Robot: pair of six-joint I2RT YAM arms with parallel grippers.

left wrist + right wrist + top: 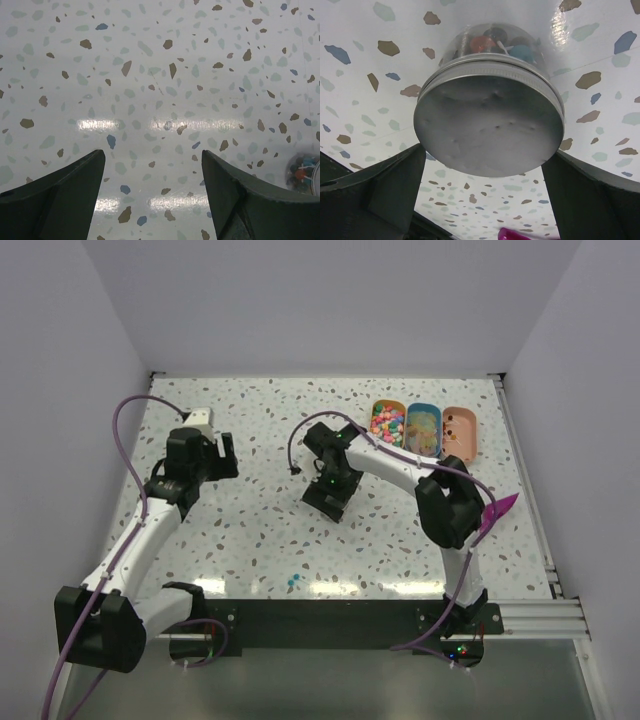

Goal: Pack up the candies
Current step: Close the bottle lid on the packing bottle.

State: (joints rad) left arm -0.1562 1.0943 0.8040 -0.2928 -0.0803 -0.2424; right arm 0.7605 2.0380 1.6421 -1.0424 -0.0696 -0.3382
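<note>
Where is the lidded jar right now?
The jar sits mid-table between the open fingers of the right gripper, seen from the right wrist; the left wrist view catches it at its right edge.

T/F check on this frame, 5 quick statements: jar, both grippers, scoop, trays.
1. The jar has its metal lid on. True.
2. The left gripper is holding the jar. False: it is open over bare table, with nothing between its fingers.
3. The right gripper has its fingers apart, one on each side of the lid. True.
4. The purple scoop is in the right gripper. False: it lies at the right side of the table, by that arm's elbow.
5. Three trays sit side by side at the far right of the table. True.
</note>
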